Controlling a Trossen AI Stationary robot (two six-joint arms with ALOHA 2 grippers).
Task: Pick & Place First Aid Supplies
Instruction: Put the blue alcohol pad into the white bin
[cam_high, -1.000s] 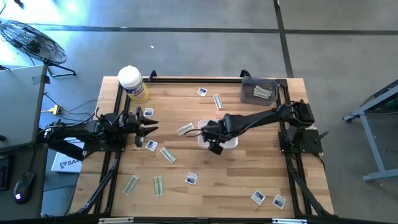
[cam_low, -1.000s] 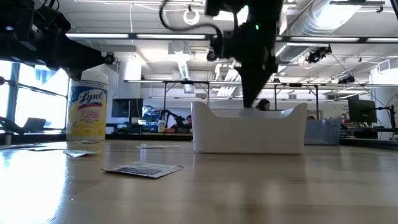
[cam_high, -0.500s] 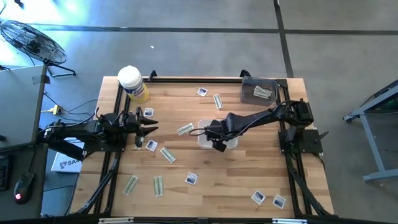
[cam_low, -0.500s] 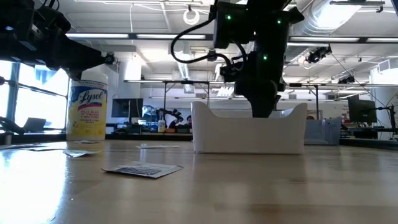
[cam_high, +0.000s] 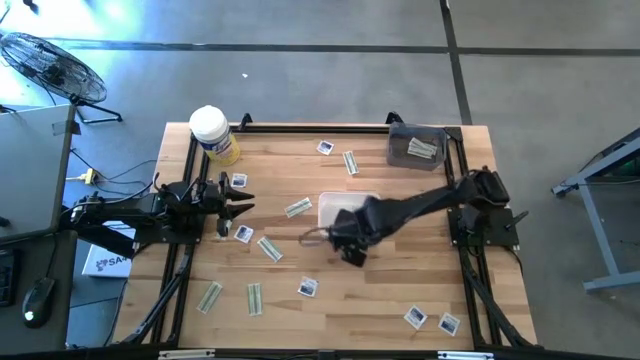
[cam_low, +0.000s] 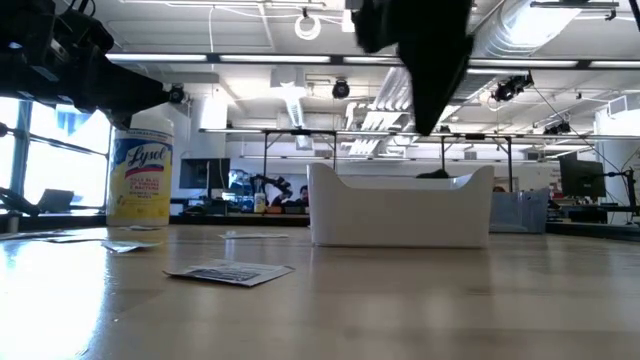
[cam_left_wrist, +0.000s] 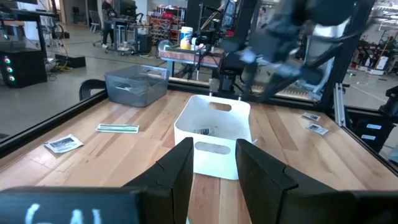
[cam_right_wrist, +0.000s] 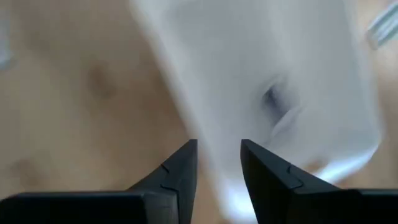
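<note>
The white tray (cam_high: 334, 207) stands mid-table on the wood. In the right wrist view one small packet (cam_right_wrist: 273, 99) lies inside it. My right gripper (cam_high: 351, 250) hangs open above the tray's near edge, with nothing between its fingers (cam_right_wrist: 177, 171). More first aid supplies lie flat on the table, among them a pale strip (cam_high: 298, 208) left of the tray and a square packet (cam_high: 308, 287) nearer the front. My left gripper (cam_high: 236, 206) waits open at the table's left, pointing at the tray (cam_left_wrist: 211, 124).
A yellow canister with a white lid (cam_high: 213, 135) stands at the far left. A grey bin (cam_high: 417, 146) holding strips sits at the far right. Packets lie around the left gripper (cam_high: 243, 233) and near the front right edge (cam_high: 415, 317).
My right gripper has risen out of the white tray and moved toward the table's near edge, opening as it went. The tray has stayed where it was.
</note>
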